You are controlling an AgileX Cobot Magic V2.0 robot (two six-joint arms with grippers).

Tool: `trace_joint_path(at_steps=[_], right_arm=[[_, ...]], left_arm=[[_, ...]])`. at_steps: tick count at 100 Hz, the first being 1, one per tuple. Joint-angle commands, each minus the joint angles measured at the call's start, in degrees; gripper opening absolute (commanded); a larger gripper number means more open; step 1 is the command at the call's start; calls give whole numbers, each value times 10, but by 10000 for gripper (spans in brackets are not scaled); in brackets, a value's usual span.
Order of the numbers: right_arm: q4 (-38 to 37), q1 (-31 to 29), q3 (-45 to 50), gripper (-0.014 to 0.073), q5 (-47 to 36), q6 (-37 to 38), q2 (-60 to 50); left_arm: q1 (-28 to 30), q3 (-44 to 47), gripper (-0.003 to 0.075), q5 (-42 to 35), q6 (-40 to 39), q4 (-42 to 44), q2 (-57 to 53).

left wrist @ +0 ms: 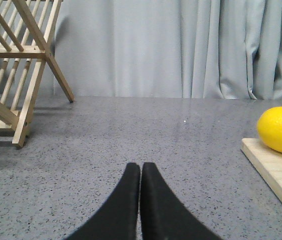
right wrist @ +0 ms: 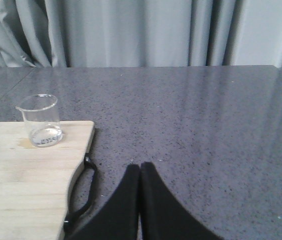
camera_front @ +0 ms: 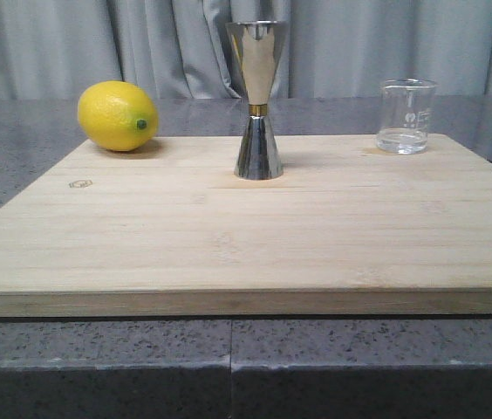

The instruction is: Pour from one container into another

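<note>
Bare board (camera_front: 228, 244) is lying open in front of the jigger (camera_front: 257, 100), with wide gaps separating it from the lemon (camera_front: 117, 115) and the beaker (camera_front: 406, 116). A wooden rack (left wrist: 11, 65) is crowding the counter beyond the board's left side.

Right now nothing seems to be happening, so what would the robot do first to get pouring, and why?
Probably open the right gripper and reach toward the glass beaker. Both grippers are shut and empty, and the beaker stands untouched on the board's right corner, nearest that arm, apart from the jigger at the middle.
</note>
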Motion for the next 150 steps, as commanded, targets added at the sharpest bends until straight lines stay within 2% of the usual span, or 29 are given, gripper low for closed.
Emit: trace_joint_path(at_steps=[1,22,38,93,111,150], right_arm=[[8,-9,26,-57,-79,-1,-29],[8,-9,108,-57,-152,-1,-82],[8,-9,149,-57,-203,-1,-82],[11,-9,147,-57,-202,-1,-82],[61,-9,147,-57,-208,-82,-82],[62,-9,147,-57,-216,-83,-82]], left_arm=[[2,16,-19,-42,0,-5,-12],[2,16,-19,-42,0,-5,-12],[2,16,-19,-42,0,-5,-12],[2,16,-19,-42,0,-5,-12],[2,16,-19,-42,0,-5,-12],[2,16,-19,-42,0,-5,-12]])
